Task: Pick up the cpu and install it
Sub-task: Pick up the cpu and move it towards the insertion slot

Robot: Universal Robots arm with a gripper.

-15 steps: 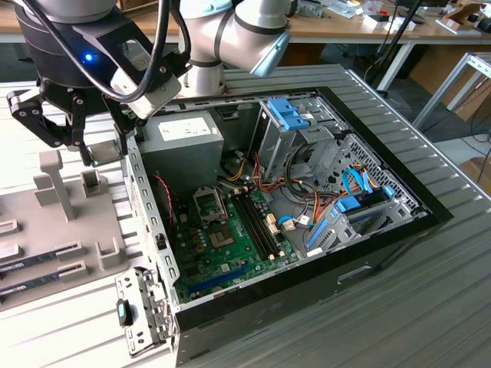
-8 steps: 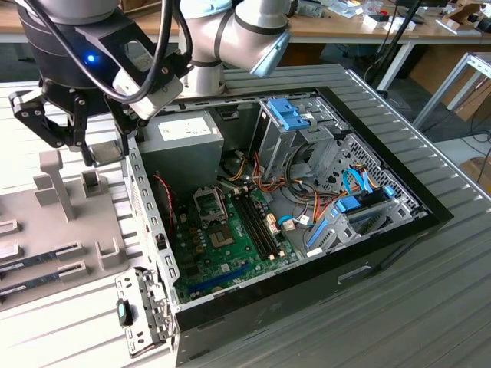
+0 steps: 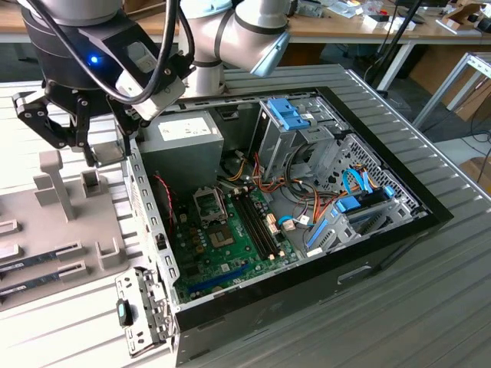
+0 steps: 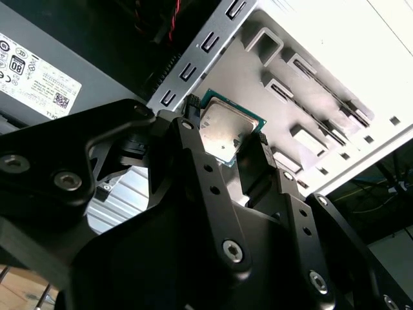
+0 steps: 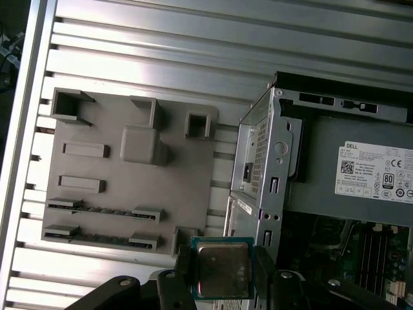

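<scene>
Within the grip of the end effector (image 4: 227,139) sits the cpu (image 4: 222,126). It is clamped by two opposite edges, with its metal lid and green rim plain in both wrist views. It hangs clear of the grey tray (image 5: 129,194), over the strip where the tray meets the case (image 3: 307,284) wall.

At the exterior view's upper left, the end effector hovers above the tray, just beside the case wall and the power supply (image 3: 184,138). Tray and case both rest on the slatted counter (image 3: 430,307).

Pick-up looks done. I judge the step in hand to be the carry to the socket (image 3: 207,201) — the dark square left of the frame's centre, well apart from the chip. Seating would call for a level chip, squared to the socket and lowered gently — a tilt could harm the contacts.
</scene>
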